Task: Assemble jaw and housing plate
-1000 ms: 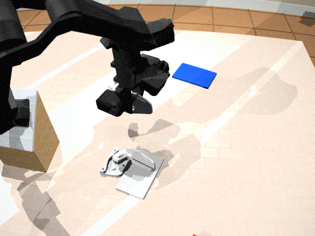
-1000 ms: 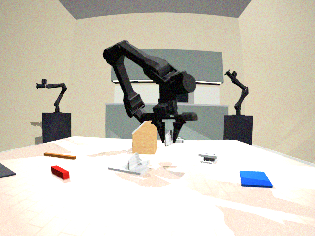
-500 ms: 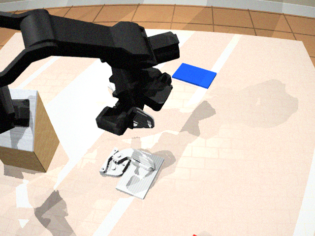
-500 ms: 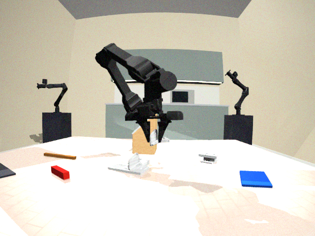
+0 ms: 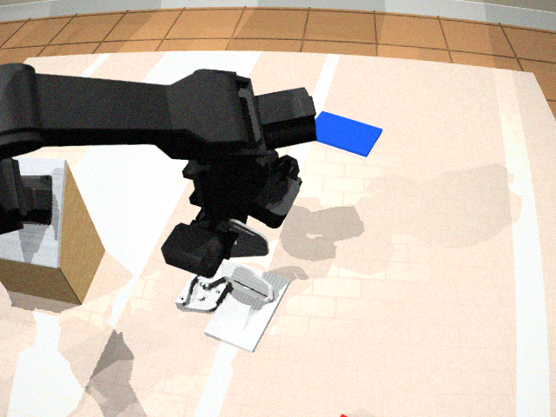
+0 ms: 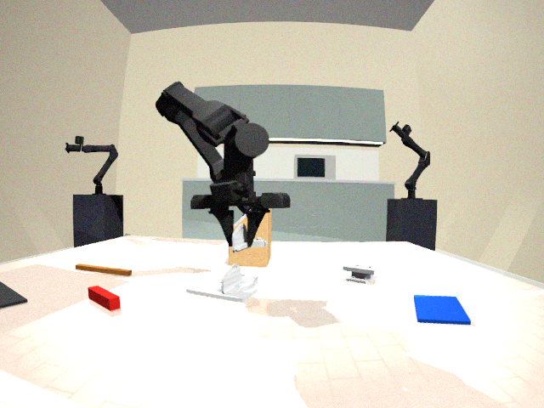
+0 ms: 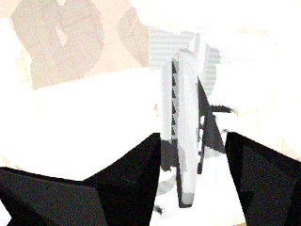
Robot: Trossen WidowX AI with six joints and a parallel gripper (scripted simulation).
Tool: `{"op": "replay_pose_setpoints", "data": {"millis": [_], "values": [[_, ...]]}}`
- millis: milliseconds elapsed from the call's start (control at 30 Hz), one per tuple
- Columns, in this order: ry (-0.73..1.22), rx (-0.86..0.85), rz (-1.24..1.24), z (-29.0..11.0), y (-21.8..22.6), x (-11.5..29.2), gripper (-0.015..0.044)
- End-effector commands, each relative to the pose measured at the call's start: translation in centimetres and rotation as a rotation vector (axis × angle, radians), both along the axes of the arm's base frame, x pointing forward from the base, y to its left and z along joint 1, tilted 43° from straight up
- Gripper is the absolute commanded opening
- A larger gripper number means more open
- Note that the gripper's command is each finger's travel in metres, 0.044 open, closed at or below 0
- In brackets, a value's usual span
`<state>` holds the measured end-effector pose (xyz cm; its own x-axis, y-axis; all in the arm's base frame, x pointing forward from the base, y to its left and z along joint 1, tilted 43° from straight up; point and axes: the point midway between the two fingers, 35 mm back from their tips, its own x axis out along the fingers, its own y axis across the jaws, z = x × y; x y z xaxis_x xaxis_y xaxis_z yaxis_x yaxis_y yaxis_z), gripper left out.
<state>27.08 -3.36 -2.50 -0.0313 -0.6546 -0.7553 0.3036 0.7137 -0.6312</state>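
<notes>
My gripper (image 6: 240, 244) (image 7: 194, 139) is shut on a loose grey jaw (image 5: 252, 246) (image 6: 239, 237) (image 7: 188, 113), with its toothed edge showing in the wrist view. It holds the jaw upright in the air above the base. The grey base (image 5: 240, 329) (image 6: 204, 291) lies on the table with the fitted jaw (image 5: 246, 283) (image 6: 231, 280) standing on it and an open housing (image 5: 201, 297) beside that. The free pin cannot be made out clearly. The housing plate (image 6: 358, 269) appears to rest on a small dark support, to the right in the exterior view and apart from the base.
A wooden block (image 5: 80, 255) (image 6: 260, 257) with a sloped top stands near the arm. A blue plate (image 5: 347, 135) (image 6: 441, 309), a red bar (image 6: 104, 297), an orange-brown bar (image 6: 103, 269) and a dark plate (image 6: 8, 296) lie on the table.
</notes>
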Motion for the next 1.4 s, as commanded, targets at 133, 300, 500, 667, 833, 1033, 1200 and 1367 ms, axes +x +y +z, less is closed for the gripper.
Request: {"op": "replay_pose_setpoints", "data": {"millis": [133,300,500,667,833,1033,1200,1367], "values": [[0.029,-0.014,0.027,1.8,-2.4,-0.6,0.0134],[0.044,-0.021,0.04,2.8,-3.6,-1.0,0.0134],[0.063,-0.03,0.055,3.9,-5.1,-1.6,0.0134],[0.068,-0.033,0.059,4.2,-5.4,-1.8,0.0134],[0.068,-0.033,0.059,4.2,-5.4,-1.8,0.0134],[0.068,-0.033,0.059,4.2,-5.4,-1.8,0.0134],[0.068,-0.033,0.059,4.2,-5.4,-1.8,0.0134],[0.08,-0.032,0.072,4.2,-5.4,-1.8,0.0134]]}}
